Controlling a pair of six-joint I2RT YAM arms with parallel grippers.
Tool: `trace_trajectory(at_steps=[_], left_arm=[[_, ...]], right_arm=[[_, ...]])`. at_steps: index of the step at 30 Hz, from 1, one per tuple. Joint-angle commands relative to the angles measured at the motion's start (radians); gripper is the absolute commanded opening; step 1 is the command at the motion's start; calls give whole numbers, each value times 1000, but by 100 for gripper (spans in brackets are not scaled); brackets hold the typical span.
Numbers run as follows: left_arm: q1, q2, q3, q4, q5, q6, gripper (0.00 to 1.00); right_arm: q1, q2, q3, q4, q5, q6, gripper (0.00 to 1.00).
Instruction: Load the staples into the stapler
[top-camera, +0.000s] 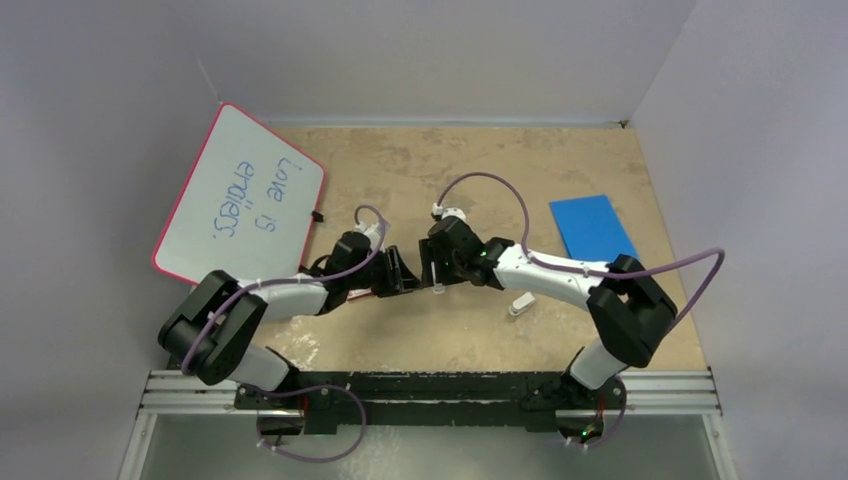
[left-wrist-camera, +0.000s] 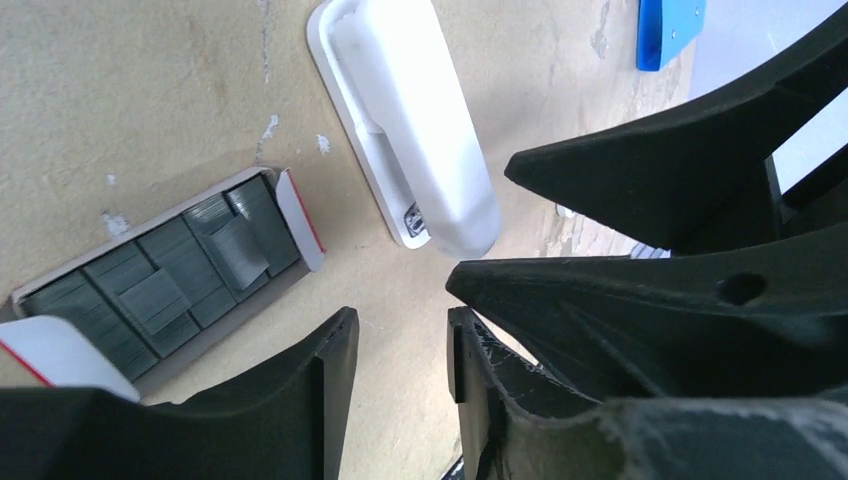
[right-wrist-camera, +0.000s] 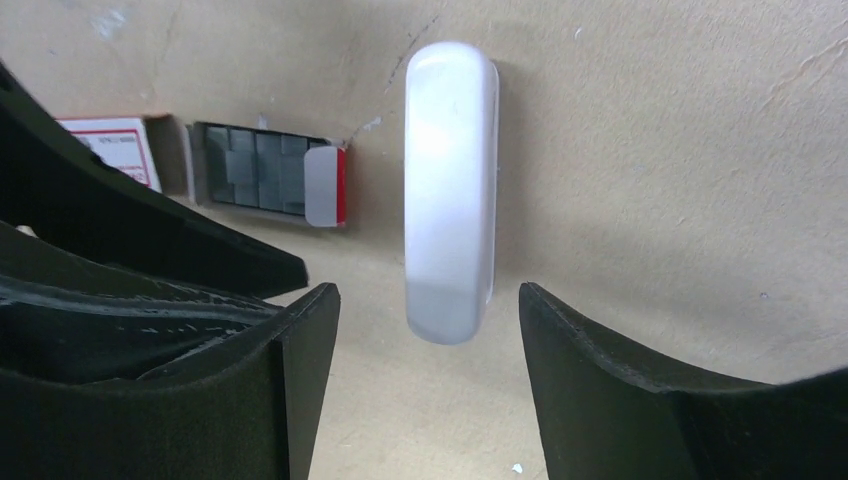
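At table (top-camera: 420, 160) centre, between the two arms:

1. Stapler (right-wrist-camera: 450, 190). It is laid flat on the table top with its rounded cover uppermost and its long axis running away from the right wrist camera. A glint of metal is seen at its near end in the left wrist view. It is judged to be shut, so no channel is offered for loading yet.

2. Staples (left-wrist-camera: 170, 275). Grey ribbed strips are packed in the open tray of a red-and-white box (right-wrist-camera: 110, 150), just beside the stapler and not touching it. None is seen lifted out.

3. Right gripper (right-wrist-camera: 430, 385). The jaws are spread wide and empty, set either side of the stapler's near end without contact. This straddle is judged to be a line-up for pinching the body across its width, to steady or open it.

4. Left gripper (left-wrist-camera: 400, 385). The jaws are parted with nothing between them. It is held low over bare table between box and stapler, close to the right gripper's tips. The position is judged to suit a reach to the stapler.

5. Sundries. A whiteboard (top-camera: 240, 195) with handwriting is placed at the left wall. A blue sheet (top-camera: 592, 228) and a stubby white piece (top-camera: 520, 303) are set apart on the right, outside the working zone.
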Motion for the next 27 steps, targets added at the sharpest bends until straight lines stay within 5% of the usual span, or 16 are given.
trace_trajectory(at_steps=[1,14,27], left_arm=[[-4,-52,-22,12,-62,22,37],[-6,12,-17,57,-19,11,32],[-27,109,-20,177,56,-49,37]], right_arm=[[49,27,44,-44,55,-27,69],[69,60,75,-72,126,69,35],[69,-41,1,8,-61,241,28]])
